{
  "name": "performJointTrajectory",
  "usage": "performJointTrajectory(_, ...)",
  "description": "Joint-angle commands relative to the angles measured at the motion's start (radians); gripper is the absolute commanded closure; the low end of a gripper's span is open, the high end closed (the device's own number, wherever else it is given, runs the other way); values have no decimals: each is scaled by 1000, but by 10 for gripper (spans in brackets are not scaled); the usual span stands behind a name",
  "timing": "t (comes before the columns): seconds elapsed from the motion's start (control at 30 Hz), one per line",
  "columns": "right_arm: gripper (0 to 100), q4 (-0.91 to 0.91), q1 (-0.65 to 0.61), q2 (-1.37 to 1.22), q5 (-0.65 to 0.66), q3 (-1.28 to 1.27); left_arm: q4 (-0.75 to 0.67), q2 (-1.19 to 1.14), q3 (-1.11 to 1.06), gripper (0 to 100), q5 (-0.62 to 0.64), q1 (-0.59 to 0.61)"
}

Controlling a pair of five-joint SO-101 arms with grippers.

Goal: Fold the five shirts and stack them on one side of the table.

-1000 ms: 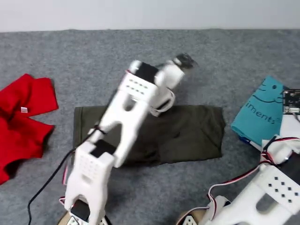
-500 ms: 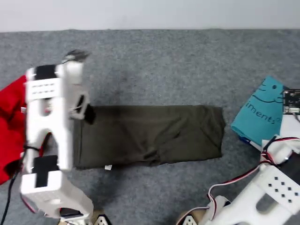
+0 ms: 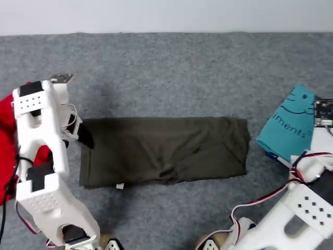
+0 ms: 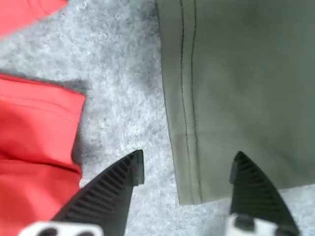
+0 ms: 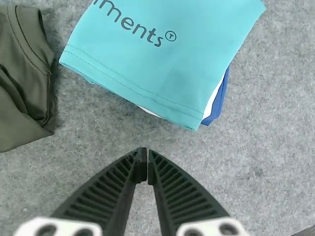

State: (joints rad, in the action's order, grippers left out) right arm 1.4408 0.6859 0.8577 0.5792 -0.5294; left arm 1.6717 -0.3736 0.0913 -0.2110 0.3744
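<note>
A long, flat-folded olive-green cotton shirt (image 3: 166, 148) lies as a wide rectangle across the middle of the grey felt-like table surface (image 3: 171, 67), with a small white label (image 3: 120, 186) showing at its near hem. At the left end of this shirt the white plastic left arm (image 3: 41, 156) stands over the table, and its black ribbed left gripper (image 4: 188, 157) hangs with the jaws spread wide, holding nothing. In the left wrist view one fingertip sits above bare grey surface just beside the shirt's stitched side hem and the other above the olive cloth, so the hem and a corner of the shirt fall between them. Just beyond that strip of bare surface lies a loose, unfolded bright red shirt (image 3: 5, 135), spread at the left edge of the table and partly hidden behind the left arm in the high view. On the right side of the table sits a folded teal shirt with dark printed lettering (image 3: 291, 125), lying on top of a blue folded garment (image 5: 216, 105) and a white layer (image 5: 147, 110) whose edges peek out beneath it. The olive shirt's right end lies near this stack without touching it. The white right arm (image 3: 296, 213) comes in at the lower right corner, and its right gripper (image 5: 147, 152) has its fingers pressed together with nothing between them, over bare grey surface near the teal shirt's hem.
</note>
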Motion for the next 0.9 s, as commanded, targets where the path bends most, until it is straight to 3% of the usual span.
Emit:
performJointTrajectory(0.0, 987, 7, -4, 21, 9, 8, -40, -21, -1, 712, 11, -18)
performJointTrajectory(0.47, 987, 7, -4, 21, 11, 8, -170, -173, -28, 720, 129, -106)
performJointTrajectory(0.87, 987, -4, -4, 13, 11, 8, -173, -235, -39, 987, 75, -135)
